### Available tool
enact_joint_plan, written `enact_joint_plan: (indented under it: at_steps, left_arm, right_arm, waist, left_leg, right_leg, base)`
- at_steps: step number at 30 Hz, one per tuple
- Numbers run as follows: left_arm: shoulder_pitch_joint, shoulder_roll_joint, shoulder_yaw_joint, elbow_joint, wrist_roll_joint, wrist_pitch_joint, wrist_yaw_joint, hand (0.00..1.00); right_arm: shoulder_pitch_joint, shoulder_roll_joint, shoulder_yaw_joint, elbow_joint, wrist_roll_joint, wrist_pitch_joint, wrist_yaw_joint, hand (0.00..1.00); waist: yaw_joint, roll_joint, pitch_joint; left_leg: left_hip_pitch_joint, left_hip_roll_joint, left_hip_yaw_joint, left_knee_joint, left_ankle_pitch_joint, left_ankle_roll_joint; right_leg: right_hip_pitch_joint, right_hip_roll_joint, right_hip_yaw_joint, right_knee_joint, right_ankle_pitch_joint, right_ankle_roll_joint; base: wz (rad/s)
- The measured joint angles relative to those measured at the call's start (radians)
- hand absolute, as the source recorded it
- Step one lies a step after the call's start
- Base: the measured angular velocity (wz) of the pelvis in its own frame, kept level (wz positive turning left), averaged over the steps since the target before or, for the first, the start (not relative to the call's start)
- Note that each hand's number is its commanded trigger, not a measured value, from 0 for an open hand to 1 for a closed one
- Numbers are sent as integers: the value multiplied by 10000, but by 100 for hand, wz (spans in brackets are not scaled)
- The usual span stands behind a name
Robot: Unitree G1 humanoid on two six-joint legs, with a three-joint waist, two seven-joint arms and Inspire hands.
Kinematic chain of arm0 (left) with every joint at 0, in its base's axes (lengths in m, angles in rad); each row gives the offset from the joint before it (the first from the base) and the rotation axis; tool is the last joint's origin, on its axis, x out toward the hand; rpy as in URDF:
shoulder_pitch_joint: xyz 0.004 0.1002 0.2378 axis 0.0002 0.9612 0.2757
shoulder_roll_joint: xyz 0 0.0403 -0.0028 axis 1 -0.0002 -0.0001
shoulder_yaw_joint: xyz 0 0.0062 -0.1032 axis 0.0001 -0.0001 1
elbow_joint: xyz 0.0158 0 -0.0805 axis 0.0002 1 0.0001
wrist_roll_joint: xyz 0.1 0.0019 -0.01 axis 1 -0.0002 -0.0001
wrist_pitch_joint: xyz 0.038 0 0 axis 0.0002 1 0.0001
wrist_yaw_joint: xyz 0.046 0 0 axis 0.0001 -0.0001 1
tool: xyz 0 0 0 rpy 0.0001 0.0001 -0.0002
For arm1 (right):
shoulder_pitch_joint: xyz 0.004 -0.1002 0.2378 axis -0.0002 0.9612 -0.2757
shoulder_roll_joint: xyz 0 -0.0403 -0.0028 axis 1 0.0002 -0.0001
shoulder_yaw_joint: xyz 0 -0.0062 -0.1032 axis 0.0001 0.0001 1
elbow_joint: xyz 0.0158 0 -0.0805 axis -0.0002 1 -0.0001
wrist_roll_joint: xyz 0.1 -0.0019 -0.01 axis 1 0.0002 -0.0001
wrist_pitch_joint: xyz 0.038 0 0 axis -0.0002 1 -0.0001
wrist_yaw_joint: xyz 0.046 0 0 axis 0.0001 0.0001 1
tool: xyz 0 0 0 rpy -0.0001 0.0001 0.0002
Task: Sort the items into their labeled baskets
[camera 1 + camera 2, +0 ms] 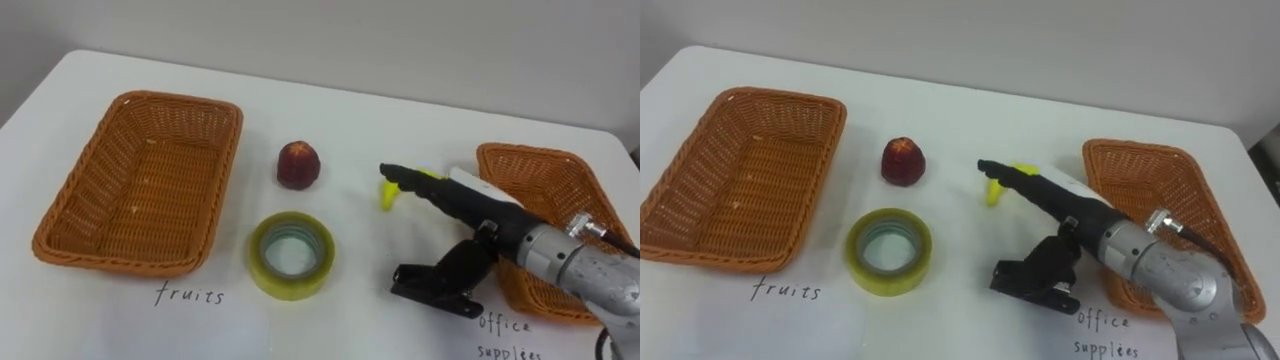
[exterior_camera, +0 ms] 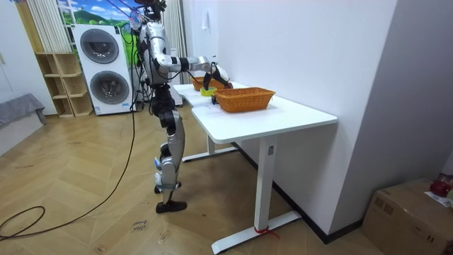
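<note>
The right hand (image 1: 465, 205) is held open, outstretched over a yellow item (image 1: 386, 197) (kind undetermined); closure should be delayed until centred.

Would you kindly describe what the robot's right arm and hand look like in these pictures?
The right hand has slim black fingers and a black thumb, with a smooth white shell over its back. Behind a black wrist sits the right forearm, a rounded silver metal cylinder. A thin black cable with a small metal plug runs beside it.
</note>
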Motion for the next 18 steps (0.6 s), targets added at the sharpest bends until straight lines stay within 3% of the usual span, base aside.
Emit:
enact_joint_plan:
  at_steps: [18]
  left_arm:
    - [-62, 3, -33, -273, -11, 77, -90, 0]
  right_arm:
    - [36, 208, 221, 549, -106, 143, 445, 0]
  waist:
    - [-1, 50, 0]
  left_leg:
    - [-6, -2, -23, 18, 2, 3]
  right_leg:
    - [8, 7, 3, -3, 0, 0]
  base:
    - [0]
